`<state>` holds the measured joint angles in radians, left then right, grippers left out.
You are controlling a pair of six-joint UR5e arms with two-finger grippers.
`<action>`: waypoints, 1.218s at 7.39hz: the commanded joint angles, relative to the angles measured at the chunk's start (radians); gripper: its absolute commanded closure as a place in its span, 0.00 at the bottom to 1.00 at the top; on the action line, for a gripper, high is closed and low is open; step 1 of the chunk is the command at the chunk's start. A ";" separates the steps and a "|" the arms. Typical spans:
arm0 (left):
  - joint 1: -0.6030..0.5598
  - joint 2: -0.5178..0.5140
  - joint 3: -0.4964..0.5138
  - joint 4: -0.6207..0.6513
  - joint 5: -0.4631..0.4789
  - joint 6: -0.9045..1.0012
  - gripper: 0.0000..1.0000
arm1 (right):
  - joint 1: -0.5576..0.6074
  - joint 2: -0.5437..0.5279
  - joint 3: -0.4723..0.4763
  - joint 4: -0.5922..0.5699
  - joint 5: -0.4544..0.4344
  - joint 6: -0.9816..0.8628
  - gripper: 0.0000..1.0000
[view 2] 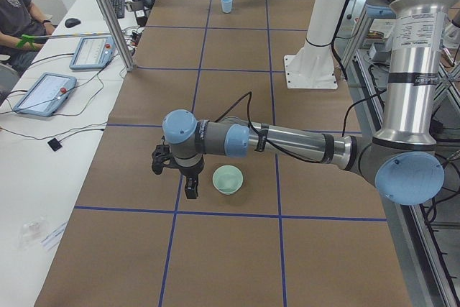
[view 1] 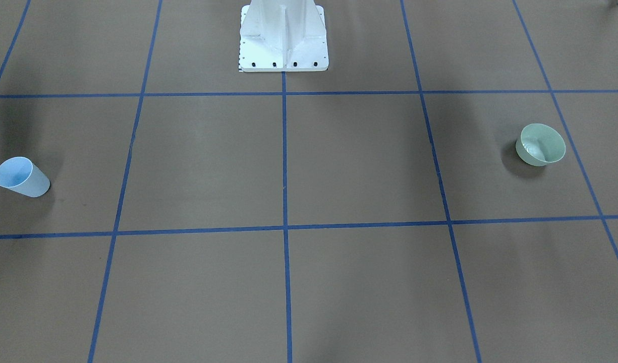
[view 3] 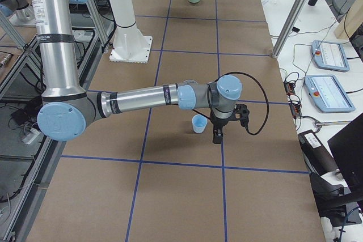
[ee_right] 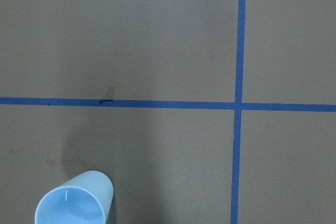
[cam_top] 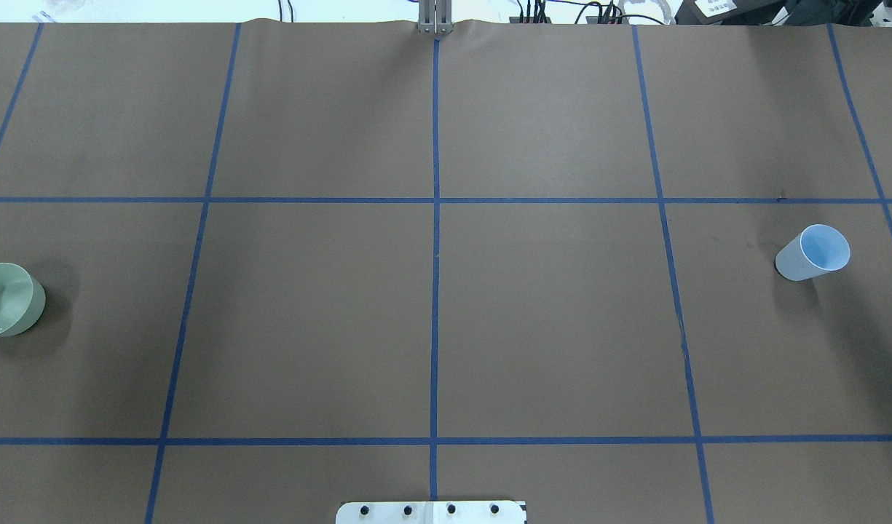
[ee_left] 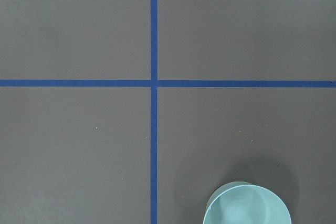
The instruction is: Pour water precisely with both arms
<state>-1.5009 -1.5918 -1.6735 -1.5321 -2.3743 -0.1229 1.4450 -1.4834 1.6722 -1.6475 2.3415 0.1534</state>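
stage: start of task by the look of it; nothing is grasped and no pour has begun.
left arm (view 2: 287, 143): stretched high over the table (cam_top: 547, 327), with the left gripper (view 2: 190, 192) hanging well above and to the side of the green bowl (ee_left: 245, 207), not touching. Likely staged for a top-down grasp.
left fingers: only a side view shows them, can't tell spread or pressed together.
right arm (view 3: 142, 97): mirrored, with the right gripper (view 3: 217, 138) well above and to the side of the blue cup (ee_right: 74, 203), apart from it.
right fingers: same, can't tell.
water: not clearly seen; a faint glint inside the blue cup suggests it sits there, my guess.
layout: cup and bowl are upright, well apart at opposite ends, so each arm takes its own vessel.
watch: you'll need both vessels brought together before tilting.
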 commanded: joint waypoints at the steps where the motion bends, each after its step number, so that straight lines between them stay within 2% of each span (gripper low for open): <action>1: 0.083 0.038 0.062 -0.215 0.007 -0.155 0.00 | 0.000 0.000 0.006 0.000 0.001 0.000 0.01; 2: 0.109 0.053 0.108 -0.323 0.006 -0.196 0.00 | 0.000 -0.001 0.009 0.000 0.001 0.000 0.01; 3: 0.170 0.053 0.132 -0.363 0.009 -0.260 0.00 | 0.000 -0.001 0.009 0.000 0.001 -0.002 0.01; 9: 0.303 0.082 0.155 -0.370 0.010 -0.345 0.01 | 0.000 -0.001 0.011 0.000 0.001 0.000 0.01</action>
<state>-1.2169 -1.5104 -1.5263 -1.9014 -2.3644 -0.4577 1.4450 -1.4849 1.6827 -1.6475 2.3424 0.1534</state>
